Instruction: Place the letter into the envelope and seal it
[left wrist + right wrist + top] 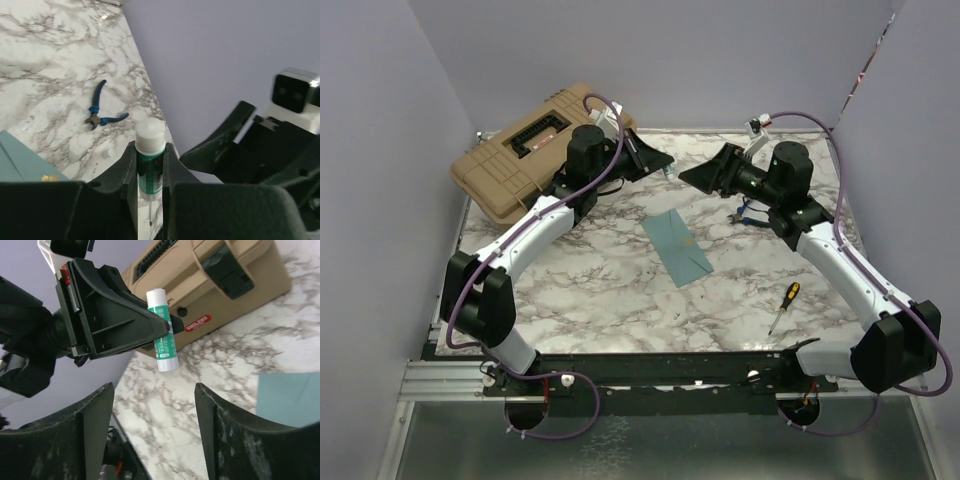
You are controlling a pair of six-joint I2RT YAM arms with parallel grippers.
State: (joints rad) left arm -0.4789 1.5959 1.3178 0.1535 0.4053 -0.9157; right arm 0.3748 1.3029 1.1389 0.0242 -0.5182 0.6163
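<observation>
Nearest the arm bases, a screwdriver (783, 305) lies at the lower right of the top view, well clear of the work. In the middle of the counter (600, 290) the envelope (677, 247) lies flat and slantwise, with neither arm touching it. No letter shows in any view, and I cannot tell whether it is already inside the envelope.

Beyond the envelope, blue-handled pliers (100, 112) lie on the marble under the right arm. They are near the envelope but not on it.

Further back, the two arms meet above the counter. The left end effector (150, 150) is clenched on a green glue stick (165, 340), which it holds by the body with the white cap poking out. The right end effector (154, 390) faces it with its jaws released and spread wide, and nothing lies between them. This looks like a set-up for uncapping the glue before sealing.

At the upper left a tan toolbox (515, 155) sits closest to the left arm. Nothing blocks the envelope itself.
</observation>
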